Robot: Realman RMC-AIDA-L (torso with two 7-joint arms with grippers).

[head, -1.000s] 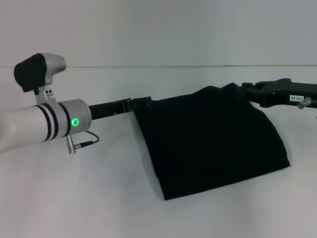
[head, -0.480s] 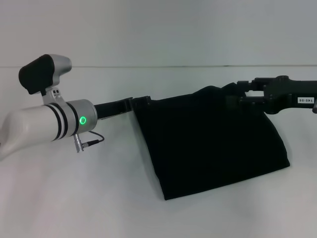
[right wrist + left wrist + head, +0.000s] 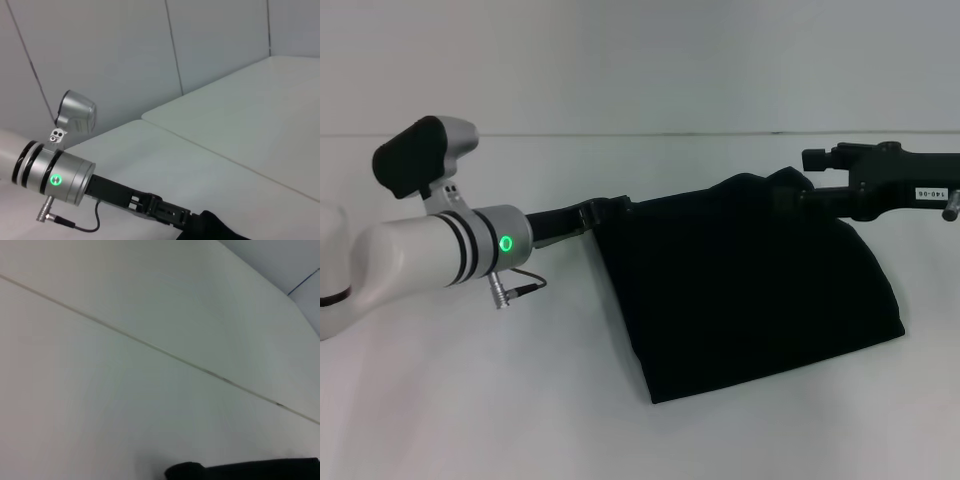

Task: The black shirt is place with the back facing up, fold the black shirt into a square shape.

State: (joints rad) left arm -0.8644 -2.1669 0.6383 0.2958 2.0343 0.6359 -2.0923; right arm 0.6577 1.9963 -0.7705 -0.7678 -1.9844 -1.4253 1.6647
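The black shirt (image 3: 750, 290) lies folded on the white table (image 3: 470, 400), right of centre in the head view, with its far edge bunched and a little raised. My left gripper (image 3: 605, 210) is at the shirt's far left corner, touching the cloth. My right gripper (image 3: 802, 192) is at the far right corner, well above the bunched fabric. The right wrist view shows the left gripper (image 3: 167, 214) reaching to the edge of the shirt (image 3: 215, 227). In the left wrist view there is only a black strip (image 3: 250, 469), and I cannot tell what it is.
The left forearm with its green light (image 3: 505, 243) and a looping cable (image 3: 520, 288) hangs over the table's left side. The right arm's black body (image 3: 900, 185) reaches in from the right. A pale wall (image 3: 640, 60) stands behind the table.
The left forearm has swung right and tilted, its gripper staying at the shirt's corner. The right gripper has turned and shifted slightly up. The shirt has not moved.
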